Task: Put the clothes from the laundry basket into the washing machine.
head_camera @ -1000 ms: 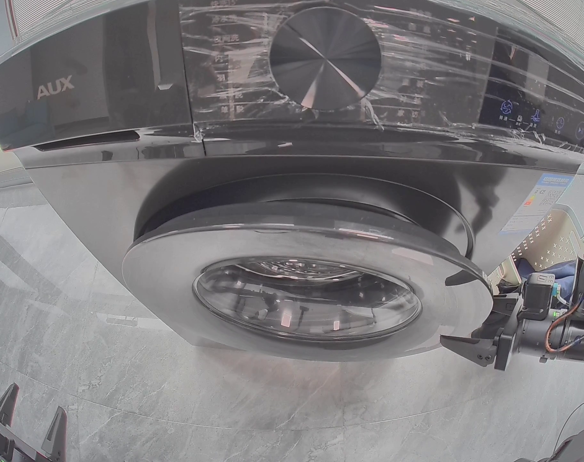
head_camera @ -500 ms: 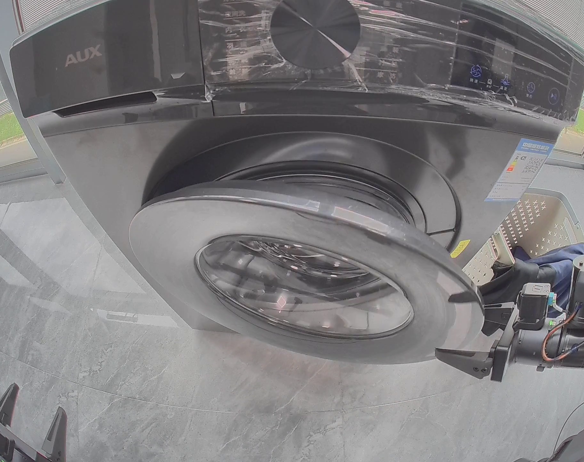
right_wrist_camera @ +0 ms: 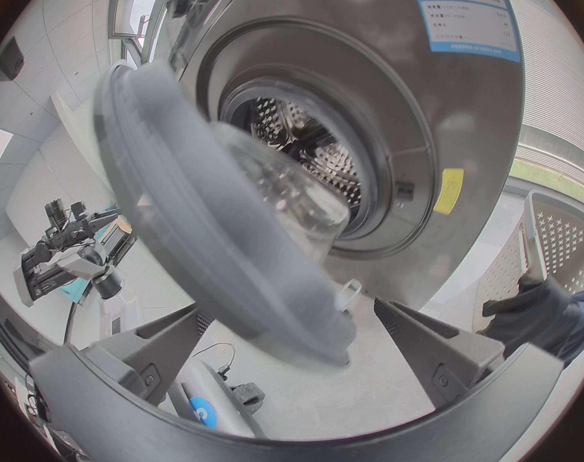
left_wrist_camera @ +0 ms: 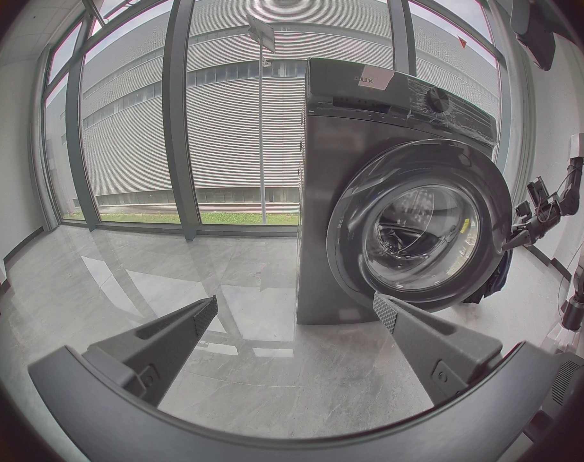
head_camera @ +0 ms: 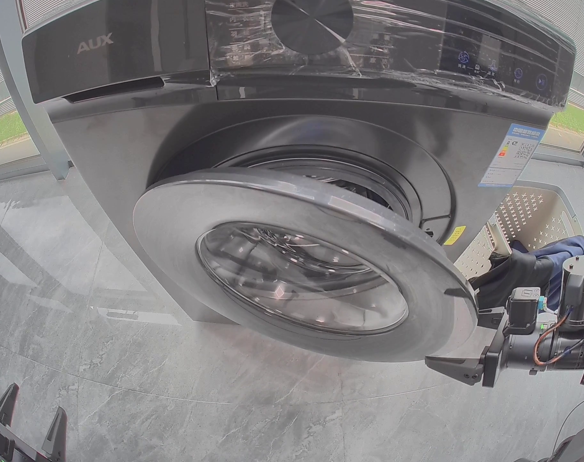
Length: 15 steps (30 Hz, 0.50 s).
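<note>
Two tools, both released. My left tool (head_camera: 30,416) hangs low over the floor (head_camera: 176,386) at the left, its fingers spread and empty, well apart from the washing machine (head_camera: 131,162). The machine's round door (head_camera: 305,271) stands partly open, with the drum (right_wrist_camera: 305,139) showing behind it. My right tool (right_wrist_camera: 291,309) sits at the door's free rim, jaws wide and gripping nothing.

Right of that, on the floor beside the machine's right side, is the laundry basket (head_camera: 542,210) with the clothes (head_camera: 520,271) in it. A dark piece droops over the near rim and a blue one lies behind it. I judge them light, limp and easy to pinch. I would bite deep into the bunched dark fold at the rim, since a shallow hold could slip and trailing ends may snag on the basket's pierced wall.
</note>
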Available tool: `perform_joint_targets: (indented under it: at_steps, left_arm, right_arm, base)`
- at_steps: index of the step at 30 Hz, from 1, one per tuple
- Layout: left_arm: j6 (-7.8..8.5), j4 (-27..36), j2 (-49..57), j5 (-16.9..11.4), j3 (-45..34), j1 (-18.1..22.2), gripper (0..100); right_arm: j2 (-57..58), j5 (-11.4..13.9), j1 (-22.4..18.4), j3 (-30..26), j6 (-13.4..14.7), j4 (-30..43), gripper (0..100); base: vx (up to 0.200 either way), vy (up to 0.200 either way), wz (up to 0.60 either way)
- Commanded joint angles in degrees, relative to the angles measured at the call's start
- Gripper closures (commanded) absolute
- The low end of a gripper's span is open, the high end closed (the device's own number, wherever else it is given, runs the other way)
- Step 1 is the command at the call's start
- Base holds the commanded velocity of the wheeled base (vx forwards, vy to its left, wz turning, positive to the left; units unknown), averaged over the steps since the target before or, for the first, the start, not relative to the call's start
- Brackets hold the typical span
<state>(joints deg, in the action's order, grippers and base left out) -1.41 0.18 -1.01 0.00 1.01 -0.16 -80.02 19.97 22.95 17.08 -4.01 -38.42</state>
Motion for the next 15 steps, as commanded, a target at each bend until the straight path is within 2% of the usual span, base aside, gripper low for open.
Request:
perform_joint_targets:
  at_steps: [1, 6, 12, 15]
  left_arm:
    - [-0.08, 0.0, 0.6, 0.0, -0.8, 0.0, 0]
    - [-0.08, 0.0, 0.6, 0.0, -0.8, 0.0, 0]
    - [-0.08, 0.0, 0.5, 0.0, -0.8, 0.0, 0]
    - [0.01, 0.0, 0.5, 0.0, -0.8, 0.0, 0]
  right_arm:
    - [0.0, 0.1, 1.0, -1.5, 0.1, 0.0, 0]
    - [0.1, 0.1, 0.5, -2.3, 0.1, -0.2, 0]
    - [-0.7, -0.1, -0.4, 0.9, 0.1, -1.0, 0]
    - [-1.4, -1.2, -1.7, 3.3, 0.1, -0.7, 0]
  base:
    - [0.0, 0.0, 0.0]
    - [0.0, 0.0, 0.0]
    - [0.0, 0.0, 0.0]
    - [0.0, 0.0, 0.0]
